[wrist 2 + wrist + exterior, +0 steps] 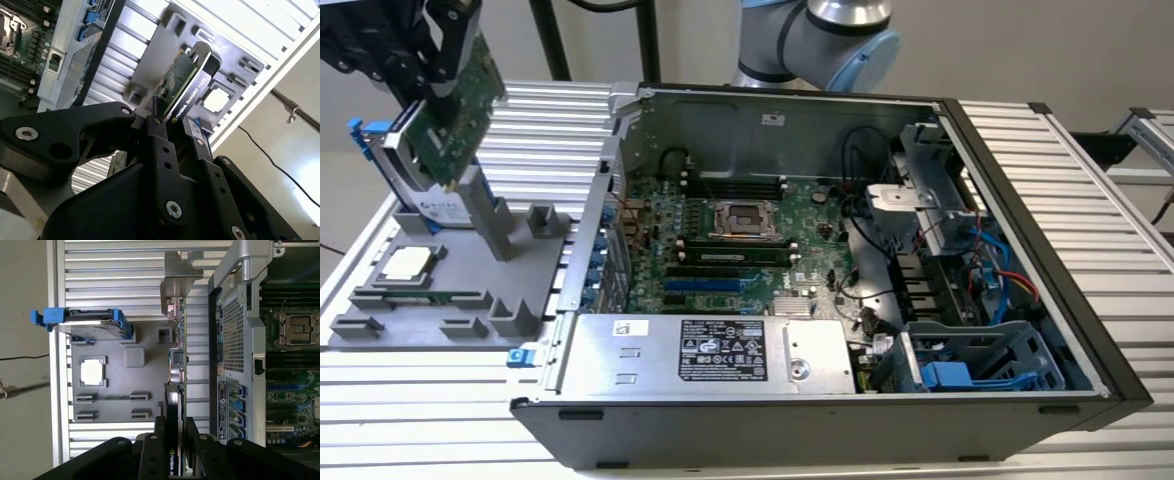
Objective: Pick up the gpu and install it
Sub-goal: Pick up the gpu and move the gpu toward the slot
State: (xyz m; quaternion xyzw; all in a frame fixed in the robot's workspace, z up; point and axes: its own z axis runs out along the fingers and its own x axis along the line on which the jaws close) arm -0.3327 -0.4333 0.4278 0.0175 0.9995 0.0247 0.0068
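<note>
The gpu (464,105) is a thin card with a green board face, held tilted at the exterior view's far left. It hangs over the grey parts holder (480,300). My gripper (420,55) is shut on its upper end. In the second wrist view the black fingers (161,136) clamp the gpu (181,86), green on one face and black on the other. In the first wrist view the gpu (178,365) is edge-on, and its silver end bracket (177,282) is at the end far from my gripper (175,440).
A silver hard drive in a blue frame (398,165) stands on the holder beside the card, and a processor chip (407,265) lies flat there. The open computer case (1041,250) is at the exterior view's right, with the motherboard (720,250) and its slots (707,285) exposed.
</note>
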